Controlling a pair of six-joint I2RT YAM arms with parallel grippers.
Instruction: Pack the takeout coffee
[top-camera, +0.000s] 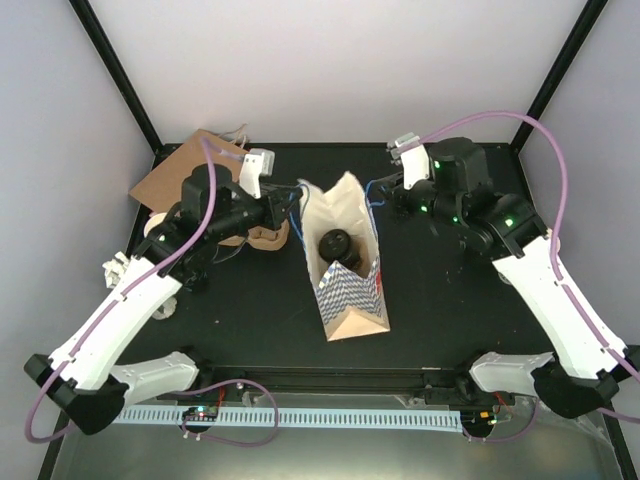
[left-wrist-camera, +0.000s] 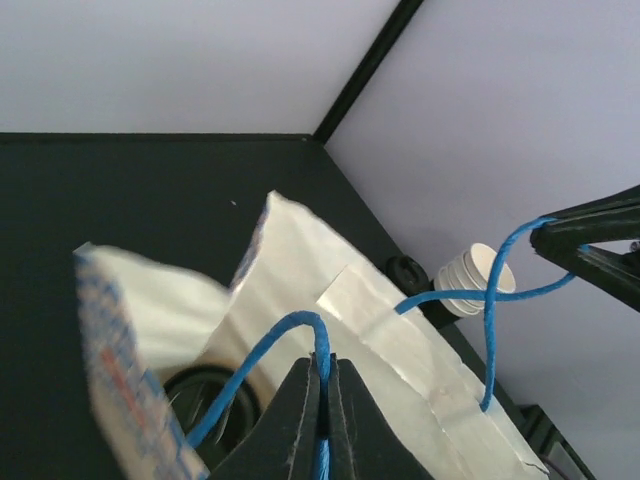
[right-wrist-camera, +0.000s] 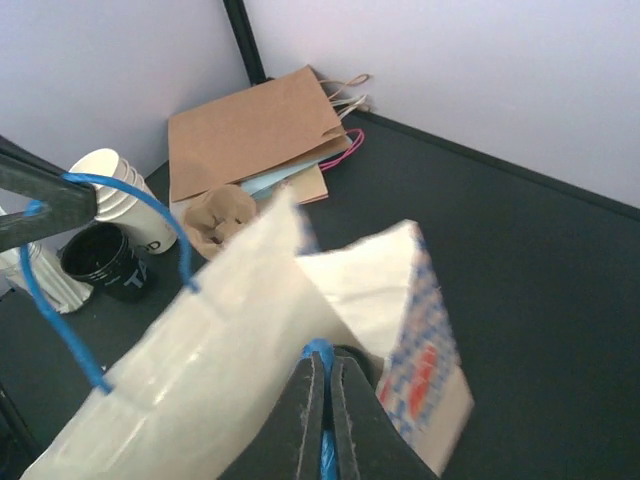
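Observation:
The blue-and-white checked paper bag (top-camera: 348, 285) stands open in the middle of the table. One takeout coffee (top-camera: 335, 243) sits inside it, its black lid (left-wrist-camera: 205, 400) showing through the mouth. My left gripper (top-camera: 292, 203) is at the bag's left rim, and its jaws (left-wrist-camera: 322, 362) are shut on one blue cord handle (left-wrist-camera: 265, 338). At the right rim, my right gripper (top-camera: 383, 195) has its jaws (right-wrist-camera: 322, 355) shut on the other blue handle (left-wrist-camera: 490, 330). Both cords are drawn outward, and the bag's mouth gapes between them.
Flat brown paper bags (right-wrist-camera: 255, 135) lie at the back left, with a cardboard cup carrier (right-wrist-camera: 222, 215) beside them. A stack of white paper cups (right-wrist-camera: 120, 185) and a black cup (right-wrist-camera: 105, 262) stand by the left arm. Black frame posts rise at the back corners.

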